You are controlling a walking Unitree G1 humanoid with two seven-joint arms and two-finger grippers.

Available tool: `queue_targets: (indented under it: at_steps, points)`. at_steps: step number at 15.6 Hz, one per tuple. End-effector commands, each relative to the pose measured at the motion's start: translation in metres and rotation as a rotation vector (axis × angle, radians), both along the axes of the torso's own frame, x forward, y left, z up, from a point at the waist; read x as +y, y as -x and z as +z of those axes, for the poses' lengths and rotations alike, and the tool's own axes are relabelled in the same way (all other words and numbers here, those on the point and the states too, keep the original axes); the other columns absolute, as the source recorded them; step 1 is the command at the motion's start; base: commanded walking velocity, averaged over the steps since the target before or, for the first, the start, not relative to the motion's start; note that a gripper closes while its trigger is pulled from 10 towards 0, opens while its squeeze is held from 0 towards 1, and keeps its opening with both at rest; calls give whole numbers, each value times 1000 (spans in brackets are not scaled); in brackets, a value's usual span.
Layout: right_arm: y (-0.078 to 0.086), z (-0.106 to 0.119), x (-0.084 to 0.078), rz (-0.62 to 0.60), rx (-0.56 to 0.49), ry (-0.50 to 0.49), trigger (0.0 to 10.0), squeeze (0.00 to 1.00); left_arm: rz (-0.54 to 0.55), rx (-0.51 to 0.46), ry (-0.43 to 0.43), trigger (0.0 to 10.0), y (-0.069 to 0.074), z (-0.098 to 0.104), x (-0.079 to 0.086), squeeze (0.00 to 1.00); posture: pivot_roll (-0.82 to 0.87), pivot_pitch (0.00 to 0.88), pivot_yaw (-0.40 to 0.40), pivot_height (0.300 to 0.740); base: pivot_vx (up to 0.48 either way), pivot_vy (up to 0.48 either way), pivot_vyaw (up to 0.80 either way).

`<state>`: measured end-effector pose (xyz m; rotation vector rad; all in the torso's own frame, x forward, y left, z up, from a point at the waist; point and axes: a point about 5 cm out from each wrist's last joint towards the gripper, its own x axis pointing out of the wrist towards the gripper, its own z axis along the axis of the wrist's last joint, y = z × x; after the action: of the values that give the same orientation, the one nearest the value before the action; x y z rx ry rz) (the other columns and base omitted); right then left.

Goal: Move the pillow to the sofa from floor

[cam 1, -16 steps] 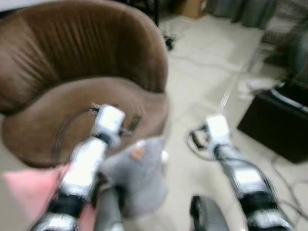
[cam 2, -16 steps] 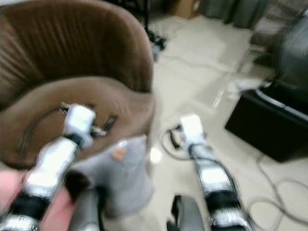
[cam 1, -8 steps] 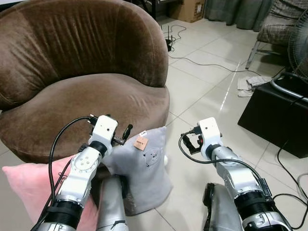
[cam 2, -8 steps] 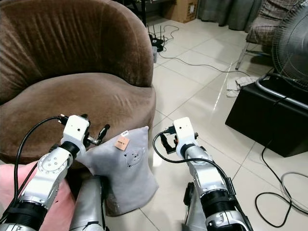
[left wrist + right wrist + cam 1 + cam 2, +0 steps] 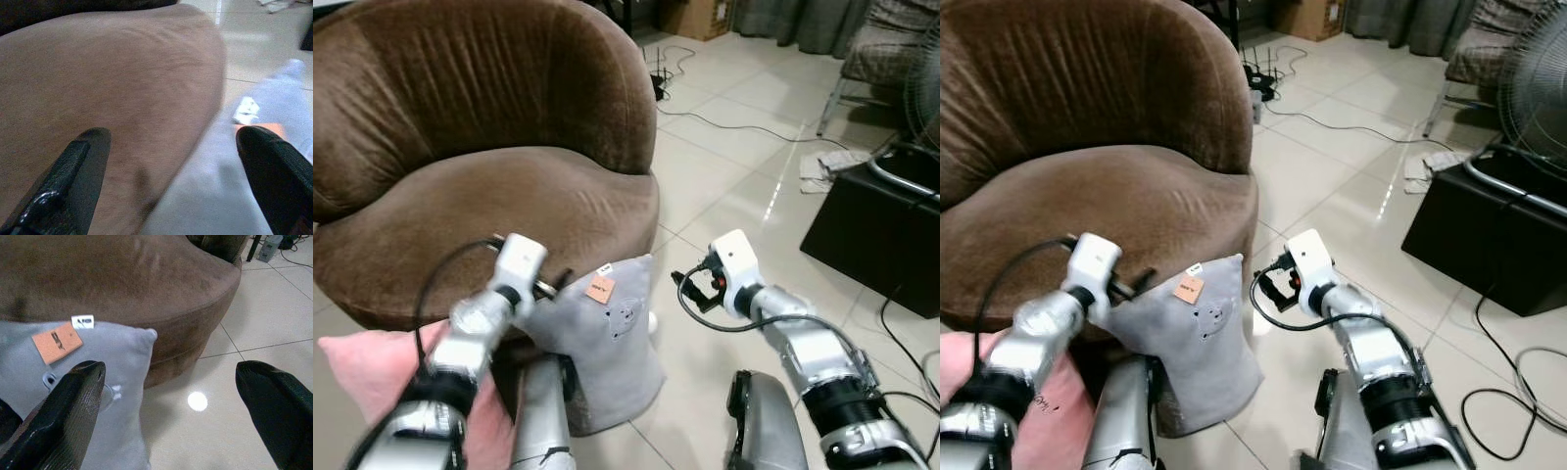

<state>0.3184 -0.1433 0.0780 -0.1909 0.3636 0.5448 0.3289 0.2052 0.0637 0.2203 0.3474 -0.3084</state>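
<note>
1. Your wrist views show what the head views blur: the left gripper [image 5: 171,161] has its jaws spread wide over the brown sofa [image 5: 489,196] seat edge; the right gripper [image 5: 171,401] has its jaws wide apart too.
2. Glossy tiled floor [image 5: 724,176], cables, a black box [image 5: 871,235] far right.
3. The grey pillow [image 5: 607,343] with its orange tag [image 5: 57,341] stands on the floor, leaning against the sofa front, beside a pink pillow [image 5: 372,372].

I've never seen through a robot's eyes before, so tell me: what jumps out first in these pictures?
A big brown sofa dominates the left side, with a grey pillow propped on the tiled floor against its front. The left gripper and the right gripper, fingers spread wide, reach toward that pillow from either side. A pink pillow lies at the lower left, and a black box stands to the right.
</note>
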Motion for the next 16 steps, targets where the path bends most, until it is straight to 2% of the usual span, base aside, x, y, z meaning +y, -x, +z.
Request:
queue_targets:
  at_steps: [1,2,4,6,7,9,10,11,12,13,14,15,16]
  points:
    - [-2,1,1,36,-2,26,10000,0,40,42,1,10000,-1,-5,6,1000,11,0,6,480,0,0,0]
    - [-4,5,2,43,-37,20,10000,0,55,67,6,10000,-2,-7,7,1000,3,0,9,480,0,0,0]
    - [-6,7,9,90,-24,-19,10000,0,86,111,0,10000,-4,-11,12,1000,-25,0,11,480,0,0,0]
    - [6,0,6,116,-5,24,10000,0,60,85,32,10000,-9,-5,10,1000,-35,0,-13,480,0,0,0]
    - [23,-5,-1,101,-7,37,10000,0,22,30,76,10000,-8,-2,7,1000,-44,0,-28,480,0,0,0]
    - [26,-2,-6,5,-51,8,10000,0,-10,-201,62,10000,-19,24,-4,1000,-52,0,-39,480,0,0,0]
    - [25,2,-4,-12,-56,-7,10000,0,-14,-294,0,10000,-25,38,-7,0,-40,38,-54,480,0,0,0]
    - [26,4,-2,-1,-59,-8,10000,0,-33,-300,10,10000,-27,43,-9,0,-37,41,-49,480,0,0,0]
    - [27,6,3,40,-58,-4,10000,0,-103,-241,35,10000,-27,38,-15,0,-48,62,-41,480,0,0,0]
    - [28,9,7,92,-45,-10,10000,0,-167,-155,16,10000,-21,26,-16,0,-73,79,-33,480,0,0,0]
    - [30,11,11,131,-34,-11,10000,0,-161,-134,41,10000,-21,25,-12,0,-98,104,-35,480,0,0,0]
    - [33,11,11,178,-3,3,10000,0,-177,-92,140,10000,-26,31,-14,0,-108,123,-49,480,0,0,0]
    - [41,9,11,218,34,11,10000,0,-261,-21,142,10000,-26,32,-13,918,-121,123,-63,480,0,0,0]
